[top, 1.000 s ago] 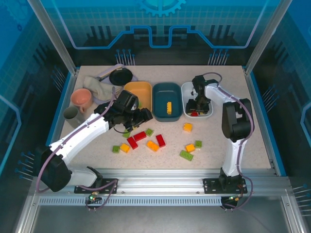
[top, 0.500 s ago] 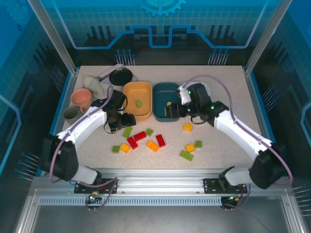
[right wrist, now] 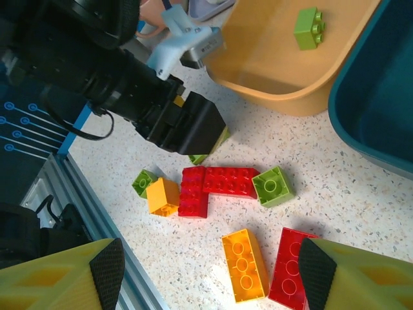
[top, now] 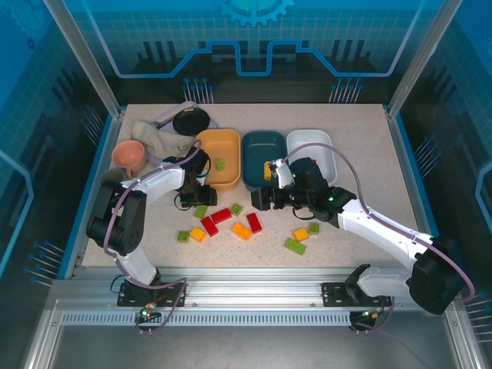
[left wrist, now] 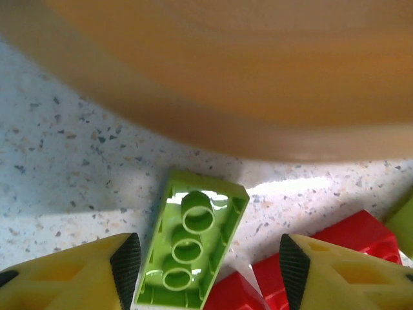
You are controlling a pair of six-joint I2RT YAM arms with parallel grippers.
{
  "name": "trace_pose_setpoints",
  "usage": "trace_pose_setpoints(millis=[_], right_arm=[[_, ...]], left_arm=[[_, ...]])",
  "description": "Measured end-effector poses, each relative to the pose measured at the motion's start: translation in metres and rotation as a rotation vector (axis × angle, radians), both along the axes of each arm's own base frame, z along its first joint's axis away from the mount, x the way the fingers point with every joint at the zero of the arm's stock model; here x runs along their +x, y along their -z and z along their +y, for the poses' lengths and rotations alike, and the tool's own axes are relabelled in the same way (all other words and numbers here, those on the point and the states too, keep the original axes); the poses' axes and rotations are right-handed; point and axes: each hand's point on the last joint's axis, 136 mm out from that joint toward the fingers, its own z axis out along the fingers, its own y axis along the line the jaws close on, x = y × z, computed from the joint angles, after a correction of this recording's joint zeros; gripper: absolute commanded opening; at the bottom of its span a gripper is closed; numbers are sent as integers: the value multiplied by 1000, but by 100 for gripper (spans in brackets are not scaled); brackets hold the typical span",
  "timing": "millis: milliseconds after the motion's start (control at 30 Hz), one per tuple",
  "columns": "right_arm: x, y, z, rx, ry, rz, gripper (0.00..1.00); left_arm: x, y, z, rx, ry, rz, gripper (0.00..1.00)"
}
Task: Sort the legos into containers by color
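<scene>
An upside-down green lego (left wrist: 193,248) lies on the table between the open fingers of my left gripper (left wrist: 206,258), just in front of the orange-yellow tray (left wrist: 226,77). From above, that gripper (top: 200,200) sits over the green lego (top: 201,210). My right gripper (top: 258,201) hovers open and empty over the loose pile. Below it lie an orange lego (right wrist: 245,265) and a red lego (right wrist: 293,268). The orange-yellow tray (top: 207,146) holds a green lego (top: 220,164). A yellow lego (top: 267,171) lies in the teal tray (top: 261,146). The white tray (top: 311,146) is partly hidden by the right arm.
Several more red, green and orange legos (top: 294,246) are scattered across the table's front middle. A pink cup (top: 128,154), a cloth (top: 157,138) and a black pan (top: 191,121) sit at the back left. The two grippers are close together near the trays' front edges.
My right arm swung from the white tray leftward and now hangs over the loose legos. My left gripper dropped from the orange-yellow tray's edge to the green lego.
</scene>
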Motion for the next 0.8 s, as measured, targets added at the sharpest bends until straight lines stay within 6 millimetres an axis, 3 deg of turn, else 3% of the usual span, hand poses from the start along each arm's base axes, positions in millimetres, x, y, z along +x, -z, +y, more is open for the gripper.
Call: trace_pose_setpoints(millis=[433,633,800], right_arm=[[8,7,4,-15,13,18,74],[14,5,9,-13,15,14,74],[15,8,10,-17,16,23,74]], left_arm=[[-5,17,10,56,-20,30,44],[-6,18,8,64,-47,39,51],[-6,18,9,101,-54,29,39]])
